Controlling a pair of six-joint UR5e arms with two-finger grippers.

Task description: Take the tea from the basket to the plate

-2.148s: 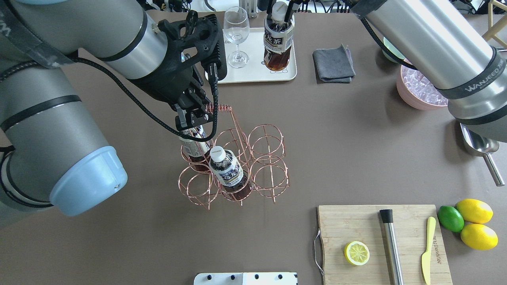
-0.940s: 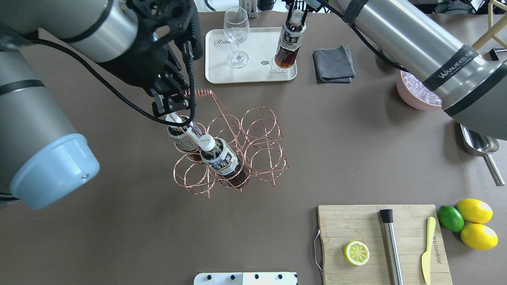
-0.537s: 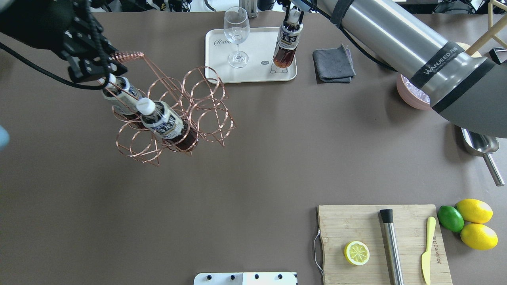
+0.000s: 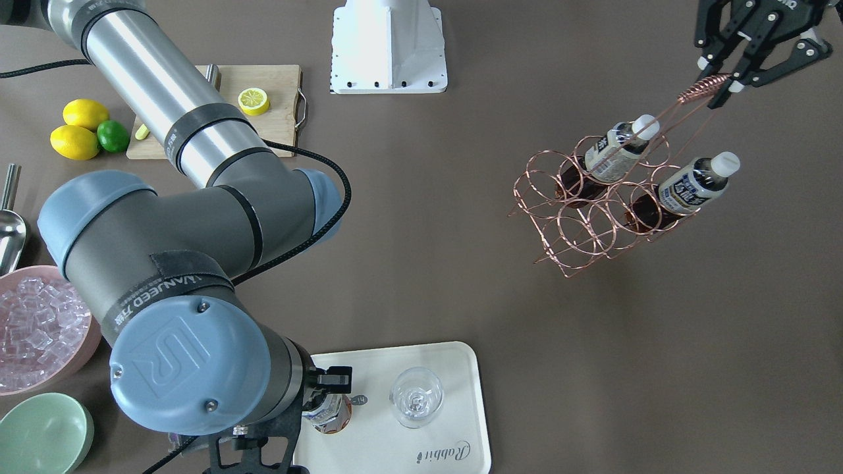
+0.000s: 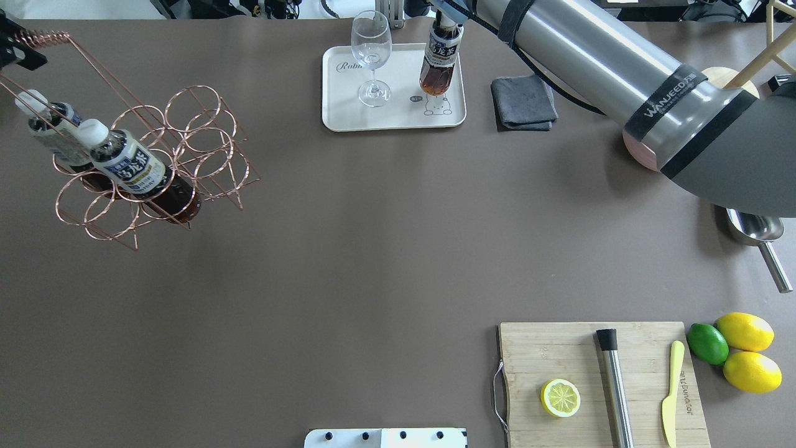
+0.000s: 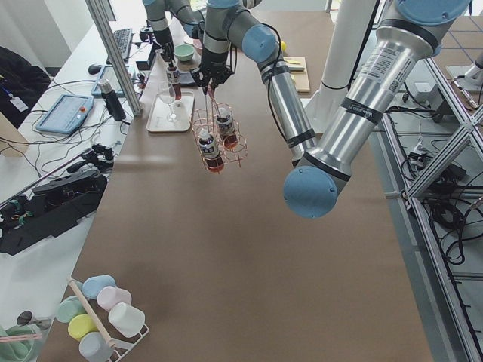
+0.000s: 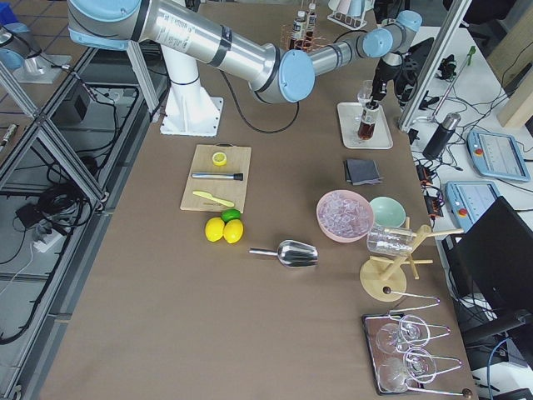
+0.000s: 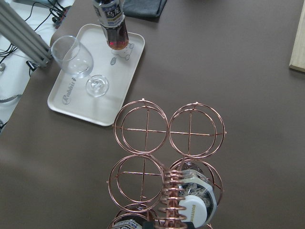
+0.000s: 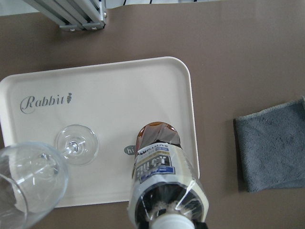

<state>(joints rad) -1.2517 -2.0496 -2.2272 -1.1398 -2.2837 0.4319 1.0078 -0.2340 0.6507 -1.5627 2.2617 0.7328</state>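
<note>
Brown tabletop [image 5: 373, 249] stretches under both my arms. My left gripper [image 4: 724, 89] pinches the twisted handle of the basket [image 4: 596, 210], which hangs tilted at my far left with two bottles [image 4: 688, 187] in its cells. My right gripper [image 5: 444, 17] is clamped on the cap of the tea bottle [image 5: 437, 61], which is at the plate [image 5: 348, 112] beside the glass [image 5: 371, 50]. Whether its base touches the plate, I cannot tell.

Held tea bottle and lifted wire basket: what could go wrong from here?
1. The right gripper holds the tea bottle at the tray, close beside the wine glass; moving it off-line could clip the glass.
2. The left gripper holds the wire basket off the table by its handle alone, two bottles inside; a swing might shake them loose.
</note>
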